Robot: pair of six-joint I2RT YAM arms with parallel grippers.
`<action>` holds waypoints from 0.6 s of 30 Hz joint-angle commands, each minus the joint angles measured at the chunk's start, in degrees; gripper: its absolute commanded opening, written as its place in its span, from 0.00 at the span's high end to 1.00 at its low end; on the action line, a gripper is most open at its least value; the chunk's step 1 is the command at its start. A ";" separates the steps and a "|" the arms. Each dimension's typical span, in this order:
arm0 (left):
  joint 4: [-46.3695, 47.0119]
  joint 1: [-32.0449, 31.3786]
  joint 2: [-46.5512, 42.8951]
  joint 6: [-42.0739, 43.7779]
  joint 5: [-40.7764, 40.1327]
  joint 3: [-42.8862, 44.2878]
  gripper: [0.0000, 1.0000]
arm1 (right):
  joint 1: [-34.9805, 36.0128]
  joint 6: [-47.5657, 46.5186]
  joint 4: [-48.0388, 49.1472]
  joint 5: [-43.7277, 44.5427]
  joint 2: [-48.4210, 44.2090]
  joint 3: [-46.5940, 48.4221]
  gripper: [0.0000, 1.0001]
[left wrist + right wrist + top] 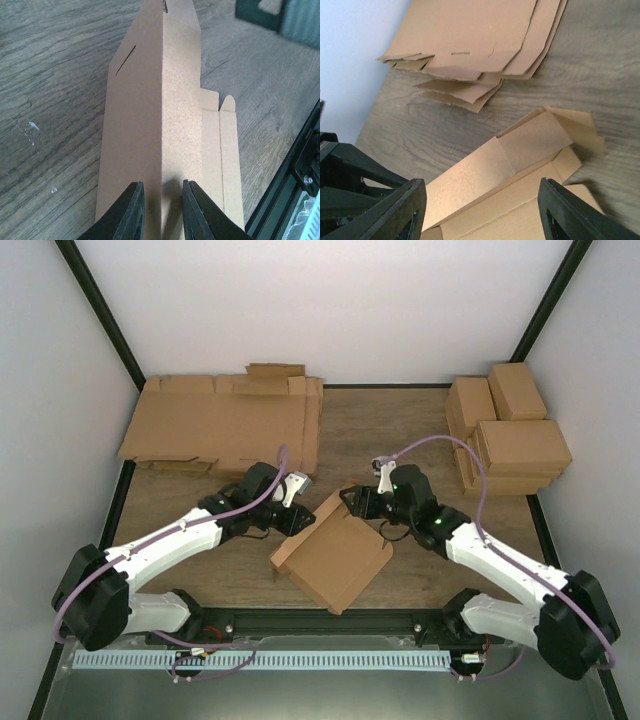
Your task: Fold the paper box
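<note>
Enclosed robot lab cell, white walls (330,310), black frame posts (101,310), wood-grain table (400,430), left arm (170,538) and right arm (500,558) on a rail (330,622)

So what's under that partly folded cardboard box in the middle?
The paper box lies on the wooden table, whose grain shows beside it. Nothing else pokes out from beneath, but the patch straight under the cardboard is covered from view.

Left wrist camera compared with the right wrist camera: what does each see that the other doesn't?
Only the left wrist view shows the left gripper pinching a raised fold of the paper box. Only the right wrist view shows the right gripper, jaws wide apart, and the pile of flat cardboard sheets. Both show the paper box lying on the wooden table.
</note>
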 commanded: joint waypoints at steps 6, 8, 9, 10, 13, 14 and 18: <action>-3.56 -0.02 1.45 -0.14 -2.63 -0.54 0.77 | -0.76 -9.47 -6.41 7.33 -0.76 6.89 0.48; -3.56 0.00 1.54 -0.16 -2.53 -0.47 0.77 | -2.19 -10.26 -7.06 5.76 0.56 8.12 0.66; -3.64 -0.07 1.63 -0.14 -2.52 -0.36 0.77 | -3.45 -10.44 -7.18 4.26 1.13 8.41 0.80; -3.71 -0.07 1.64 -0.09 -2.60 -0.25 0.77 | -5.16 -10.49 -7.24 2.53 1.56 8.53 0.95; -3.97 -0.04 1.61 -0.05 -2.69 0.07 0.77 | -10.17 -10.49 -5.43 -5.11 2.21 7.63 0.99; -4.08 -0.08 1.70 0.10 -2.72 0.17 0.76 | -11.47 -10.63 -4.83 -7.76 2.48 7.41 0.99; -4.53 -0.15 2.02 0.40 -2.78 0.63 0.76 | -13.62 -11.88 -5.90 -11.58 5.52 8.69 0.99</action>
